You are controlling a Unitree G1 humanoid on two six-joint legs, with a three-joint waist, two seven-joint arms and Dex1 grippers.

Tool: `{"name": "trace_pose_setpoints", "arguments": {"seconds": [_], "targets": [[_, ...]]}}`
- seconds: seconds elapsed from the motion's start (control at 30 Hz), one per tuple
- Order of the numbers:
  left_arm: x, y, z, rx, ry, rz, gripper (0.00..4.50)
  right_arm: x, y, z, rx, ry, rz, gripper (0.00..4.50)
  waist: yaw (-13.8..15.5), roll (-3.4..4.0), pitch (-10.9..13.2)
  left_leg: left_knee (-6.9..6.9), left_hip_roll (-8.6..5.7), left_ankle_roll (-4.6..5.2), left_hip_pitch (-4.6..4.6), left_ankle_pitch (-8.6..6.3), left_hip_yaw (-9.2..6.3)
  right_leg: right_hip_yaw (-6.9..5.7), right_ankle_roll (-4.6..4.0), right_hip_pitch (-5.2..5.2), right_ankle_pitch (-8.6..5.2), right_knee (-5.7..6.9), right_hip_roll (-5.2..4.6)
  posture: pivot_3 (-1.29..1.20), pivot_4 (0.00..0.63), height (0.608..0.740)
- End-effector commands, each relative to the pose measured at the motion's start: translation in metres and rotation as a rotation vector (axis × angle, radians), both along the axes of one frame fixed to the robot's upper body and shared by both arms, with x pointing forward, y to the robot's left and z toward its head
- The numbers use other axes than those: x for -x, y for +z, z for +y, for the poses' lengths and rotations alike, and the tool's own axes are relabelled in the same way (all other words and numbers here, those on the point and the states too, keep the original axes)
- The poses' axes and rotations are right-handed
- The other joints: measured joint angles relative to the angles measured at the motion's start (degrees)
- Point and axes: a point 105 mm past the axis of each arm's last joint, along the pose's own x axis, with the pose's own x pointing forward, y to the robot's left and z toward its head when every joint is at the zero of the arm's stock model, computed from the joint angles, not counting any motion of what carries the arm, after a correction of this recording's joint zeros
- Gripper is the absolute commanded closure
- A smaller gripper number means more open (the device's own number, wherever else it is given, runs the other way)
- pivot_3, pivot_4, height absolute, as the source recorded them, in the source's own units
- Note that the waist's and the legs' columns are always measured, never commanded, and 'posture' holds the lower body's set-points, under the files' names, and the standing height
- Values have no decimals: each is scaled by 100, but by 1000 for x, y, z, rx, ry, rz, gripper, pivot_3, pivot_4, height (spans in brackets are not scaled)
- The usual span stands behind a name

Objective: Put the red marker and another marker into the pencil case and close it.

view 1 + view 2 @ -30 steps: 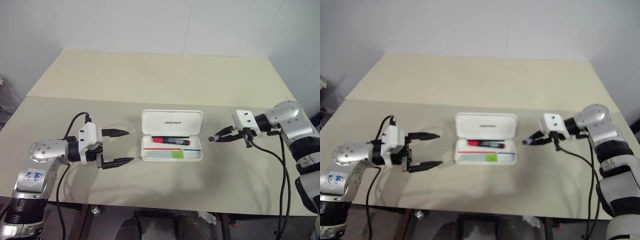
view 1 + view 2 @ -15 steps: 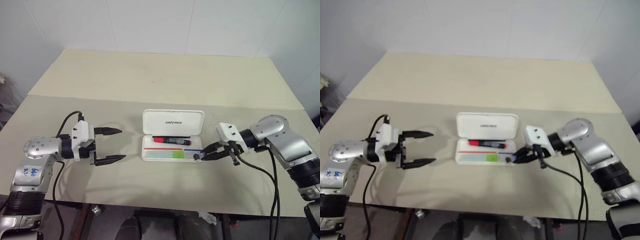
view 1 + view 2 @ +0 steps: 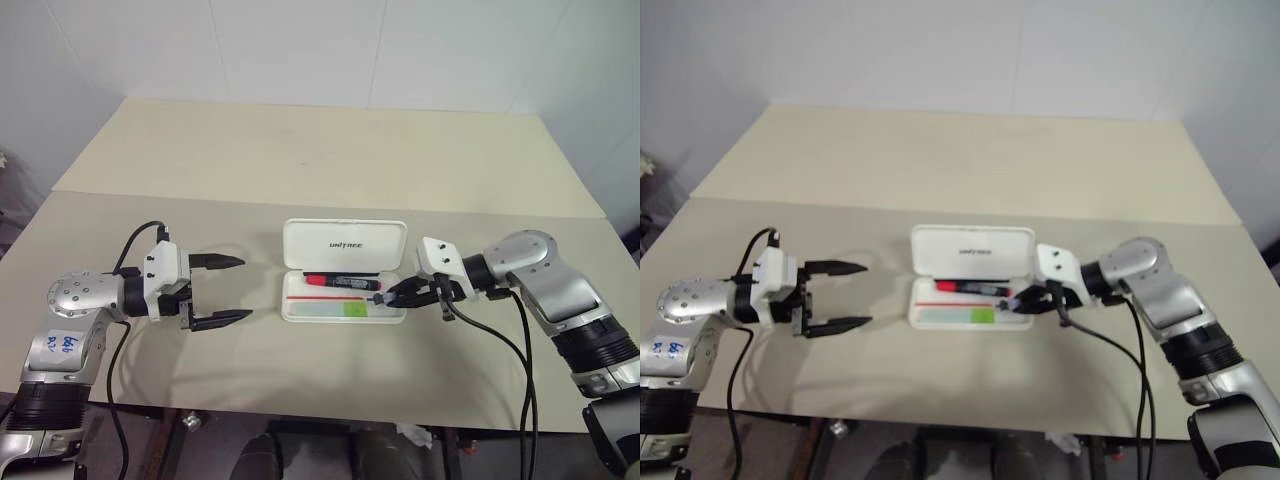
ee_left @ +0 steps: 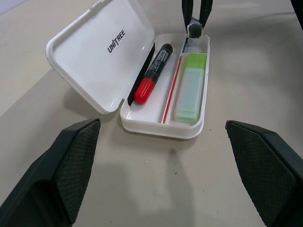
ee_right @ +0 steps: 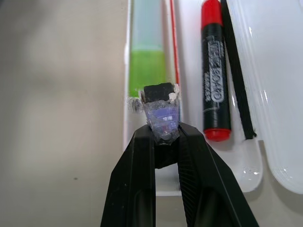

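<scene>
Over the right end of the open pencil case (image 3: 343, 300), the right claw (image 3: 388, 296) is pinched narrow on a small dark, purplish piece, while the left claw (image 3: 228, 291) hangs wide and empty beside the case on the worktop (image 3: 300, 160). Inside lie the red marker (image 4: 152, 73) and the flat green block (image 4: 190, 87), side by side. The case looks light, stiff and slick, so it may skid; I judge the raised lid's free edge the place to push.

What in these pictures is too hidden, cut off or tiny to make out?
- The small dark object gripped in the right tool: what it is cannot be told.
- The flat green block in the pencil case: in the right wrist view that object covers its near end.
- The red marker: its label's fine print is too small to read.
- The left tool: the near parts of its fingers are cut off by the left wrist view's edges.
</scene>
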Motion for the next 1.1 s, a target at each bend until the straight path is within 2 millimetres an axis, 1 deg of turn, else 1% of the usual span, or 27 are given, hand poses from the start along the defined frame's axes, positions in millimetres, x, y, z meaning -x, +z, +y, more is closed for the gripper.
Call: {"name": "trace_pose_setpoints", "arguments": {"seconds": [0.03, 0.1, 0.13, 0.17, 0.3, 0.37, 0.4, 0.43, 0.5, 0.53, 0.6, 0.67, 0.73, 0.77, 0.8, 0.9, 0.97, 1.03, 1.1], "targets": [[2, 8, 1, -15, 1, -40, 0, -4, 11, 1, -2, 2, -47, 4170, 1, 0, 0, 0, 0, 0, -1, 0, 0, 0, 0, -1, 0, 1, 0, 0, 150, 740], [2, 8, 2, -15, 4, -42, 0, -5, 9, -1, 21, -16, -40, 3421, 1, 0, 0, 0, 0, 0, -2, 0, 2, 0, 0, -2, 0, 1, -1, 0, 150, 740], [1, 8, 2, -15, 5, -43, 0, -5, 9, -2, 23, -21, -40, 3169, 1, 0, 0, 0, 0, 0, -2, 0, 2, 0, 0, -2, 0, 1, -1, 0, 150, 740], [1, 8, 2, -15, 5, -44, 0, -5, 10, -2, 22, -24, -41, 2772, 1, 0, 0, 0, 0, 0, -2, 0, 2, 0, 0, -2, 0, 1, -1, 0, 150, 740], [0, 9, 2, -15, 6, -46, 0, -5, 14, -2, 18, -24, -49, 1354, 1, 0, 0, 0, 0, 0, -2, 0, 2, 0, 0, -2, 0, 2, 0, 0, 150, 740], [-1, 9, 1, -15, 6, -47, 0, -6, 16, -3, 15, -29, -53, 739, 1, 0, 0, 0, 0, 0, -2, 0, 2, 0, 0, -2, 0, 2, 0, 0, 150, 740], [-1, 10, 1, -14, 5, -48, 0, -6, 18, -4, 15, -35, -58, 297, -1, 0, 0, 0, 0, 0, -2, 0, 2, 0, 0, -2, 0, 2, 0, 0, 150, 740], [-1, 10, 1, -13, 5, -49, 0, -7, 20, -5, 10, -38, -64, 16, -5, 0, 0, 0, -1, 0, -2, 0, 2, 1, 0, -2, 0, 2, 0, 0, 150, 740], [-1, 10, 1, -13, 5, -50, 0, -7, 25, -7, -6, -40, -74, 16, -3, 0, 0, 0, 0, 0, -1, 0, 3, 1, 0, -3, 0, 3, 1, 0, 150, 740], [-2, 10, 1, -13, 9, -52, 0, -7, 30, -6, -40, -32, -89, 16, -3, 0, 0, 0, 0, 0, -2, 0, 3, 1, 0, -4, 0, 3, 1, 0, 150, 740], [-7, 12, 3, -9, 38, -64, 0, -5, 48, -4, -193, -9, -124, 16, 0, 0, 0, 0, -1, 0, -3, 0, 3, 1, 0, -5, 0, 3, 1, 0, 150, 740], [-10, 14, 4, -2, 56, -74, 0, -1, 59, -5, -342, 5, -124, 16, 2, -4, -2, 0, -1, 0, -4, 0, 3, 0, 0, -4, 0, 3, 3, 0, 150, 740], [-15, 18, 5, 11, 72, -94, 0, 12, 70, -8, -511, 107, -127, 16, 2, -7, -3, 0, 0, 0, -1, 0, 1, -2, 0, 2, 0, 3, 4, 0, 150, 740], [-17, 20, 5, 16, 80, -102, 0, 17, 70, -11, -553, 132, -119, 16, 3, -9, -4, 0, 0, 0, -1, 0, -1, -4, 0, 5, 0, 2, 5, 0, 150, 740], [-19, 21, 6, 20, 88, -108, 0, 17, 65, -14, -553, 118, -100, 16, 9, -9, -4, 0, 0, 0, -1, 0, -1, -6, 0, 6, 0, 0, 5, 0, 150, 740], [-26, 25, 10, 30, 118, -115, 0, 14, 45, -24, -529, 61, -39, 16, 10, -9, -4, 2, -2, 0, -1, 0, -1, -5, 1, 9, 0, 0, -2, 0, 150, 740], [-32, 26, 15, 33, 149, -120, 0, 9, 46, -30, -619, 9, 8, 16, 7, -9, -4, 6, -3, 1, 0, 0, 0, -3, 2, 9, 1, 3, -2, 0, 150, 740], [-40, 29, 20, 43, 186, -128, 0, 4, 42, -34, -637, -43, 53, 16, 7, -9, -4, 7, -4, 1, 1, 1, -1, -3, 2, 7, 1, 9, 0, 0, 150, 740], [-46, 32, 25, 45, 216, -133, 0, 3, 40, -33, -626, -46, 37, 16, -6, -9, -4, 8, -3, -1, 3, 3, -2, -3, 2, 4, 1, 15, 5, 0, 150, 740]]}}
